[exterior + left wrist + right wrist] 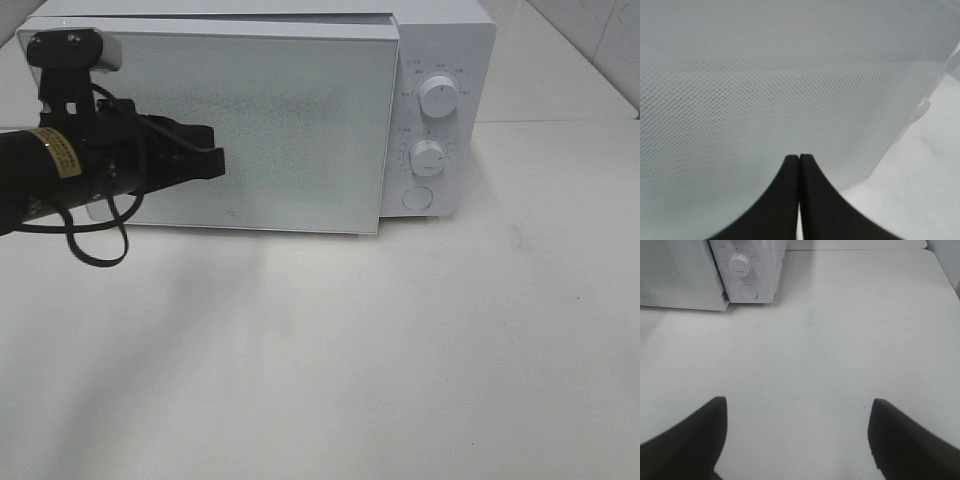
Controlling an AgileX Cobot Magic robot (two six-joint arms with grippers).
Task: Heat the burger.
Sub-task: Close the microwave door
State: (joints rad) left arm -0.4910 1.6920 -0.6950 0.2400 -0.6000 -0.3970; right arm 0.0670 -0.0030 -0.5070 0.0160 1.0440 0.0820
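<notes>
Tabletop (pixel 400 350): a plain white surface that fills the near half of the high view, with a soft shadow on its left side.
Right gripper (pixel 797 405): seen only by its own wrist camera. It hangs over bare tabletop, in front of the microwave and well apart from it.
Right fingers (pixel 700 430): two black fingers spread wide apart, with nothing between them.
Left arm (pixel 60 160): a black arm that reaches in from the left edge of the high view, with a loop of black cable (pixel 95 245) hanging below it.
Left gripper (pixel 215 160): it points at the left half of the microwave door, close in front of it. Whether it touches the door cannot be told.
Left fingers (pixel 785 200): pressed together tip to tip, holding nothing.
Door (pixel 290 120): a large frosted panel with a fine dot pattern. Its right edge stands a little forward of the control panel, so it looks slightly ajar.
Microwave (pixel 450 40): a white box at the far side of the tabletop, facing the camera.
Controls: an upper dial (pixel 438 95), a lower dial (pixel 428 157) and a round button (pixel 417 197), stacked to the right of the door.
Burger: no view shows it. The frosted door hides the inside of the microwave, so its place cannot be told.
</notes>
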